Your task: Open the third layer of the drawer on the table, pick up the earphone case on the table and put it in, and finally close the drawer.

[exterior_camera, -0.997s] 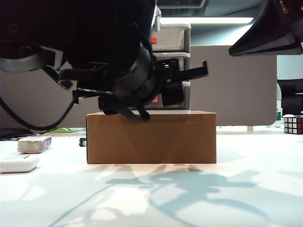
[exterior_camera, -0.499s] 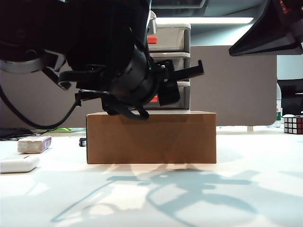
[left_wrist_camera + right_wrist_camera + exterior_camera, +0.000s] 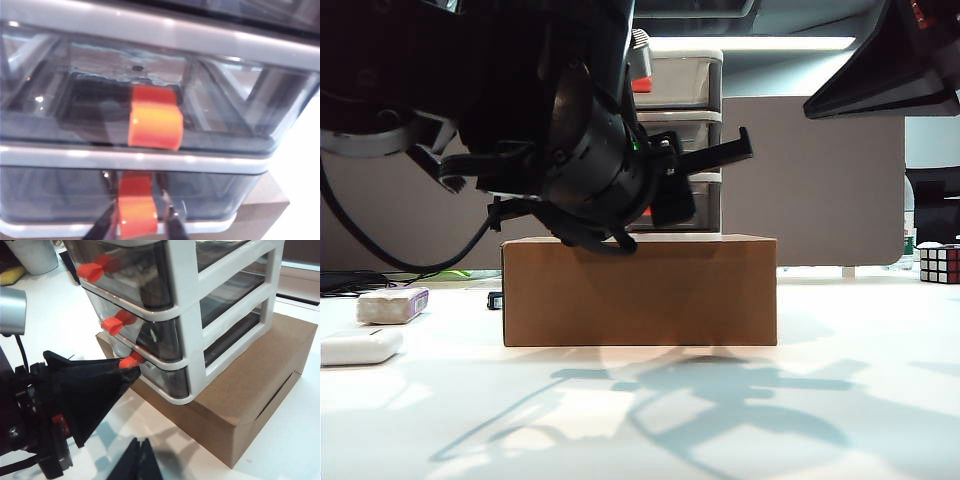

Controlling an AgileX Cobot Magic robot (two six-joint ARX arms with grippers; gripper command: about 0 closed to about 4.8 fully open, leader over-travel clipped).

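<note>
the first step is in hand: the left gripper [image 3: 136, 220] has its fingers either side of the bottom drawer [image 3: 210, 197] handle [image 3: 136, 215], not visibly clamped; next, pinch and pull straight out

the right gripper [image 3: 141, 460] waits pinched together, empty

the earphone case [image 3: 360, 347] lies near left on the table [image 3: 840, 400]

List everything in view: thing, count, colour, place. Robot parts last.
drawer unit: one, white frame with smoky-grey drawers, on the cardboard box
handles: three, red-orange, one per drawer; bottom handle
cardboard box: one, brown, middle of the table
table: one, white
earphone case: one, white, on the table at far left
block: one, greyish-white with purple edge, behind the case
puzzle cube: one, multicoloured, far right
left claw: black, fingers either side of the bottom handle
right claw: black, fingertips together, raised beside the box
</note>
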